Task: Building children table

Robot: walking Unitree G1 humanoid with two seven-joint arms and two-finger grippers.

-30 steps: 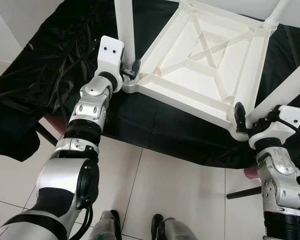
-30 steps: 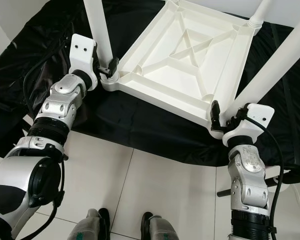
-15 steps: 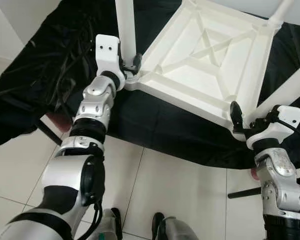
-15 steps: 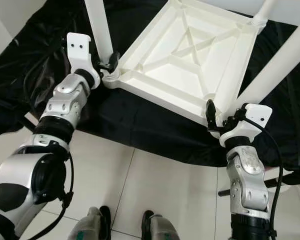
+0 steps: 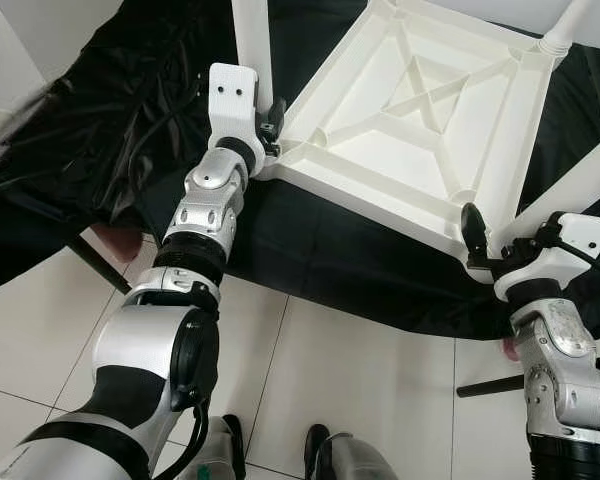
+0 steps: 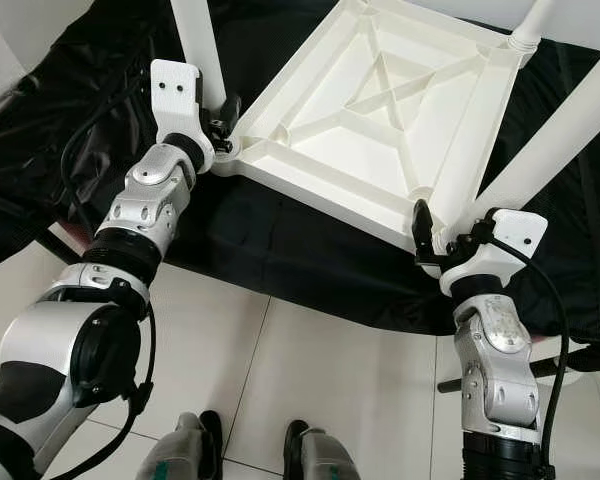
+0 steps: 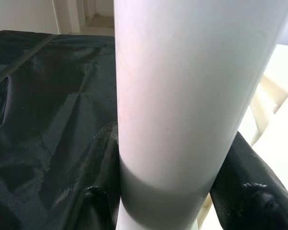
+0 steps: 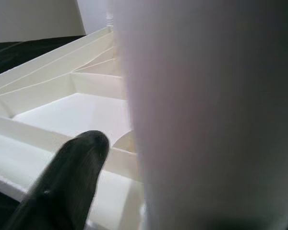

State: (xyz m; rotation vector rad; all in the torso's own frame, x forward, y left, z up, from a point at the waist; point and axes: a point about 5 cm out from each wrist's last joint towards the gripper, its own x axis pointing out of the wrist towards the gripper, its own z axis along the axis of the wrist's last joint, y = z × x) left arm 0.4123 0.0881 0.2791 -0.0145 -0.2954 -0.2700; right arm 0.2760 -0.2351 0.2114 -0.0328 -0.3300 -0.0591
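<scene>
The white plastic children's table point(image 5: 420, 120) lies upside down on a black crinkled cloth point(image 5: 100, 150) that covers the worktop, its ribbed underside with a cross-shaped brace facing up. White round plastic legs rise from its corners.

The left gripper point(image 5: 264, 128) is at the table's near-left corner, and its jaws are pinched around the foot of the white leg point(image 5: 252, 40) standing there. In the left wrist view the two black fingers point(image 7: 245, 191) press against either side of that leg point(image 7: 182, 96), just above where it enters the corner socket.

The right gripper point(image 6: 442, 238) is at the table's near-right corner, at the base of the slanting white leg point(image 6: 550, 140) there. One black finger point(image 5: 472, 226) stands up on the inner side of that leg, over the table's rim. The right wrist view shows this finger point(image 8: 62, 187) just beside the leg point(image 8: 216, 115), but the other finger is hidden, so I cannot tell whether the jaws are gripping.

A far-corner leg point(image 5: 565, 25) also stands in place. Below the table lies a pale tiled floor point(image 5: 370, 400).
</scene>
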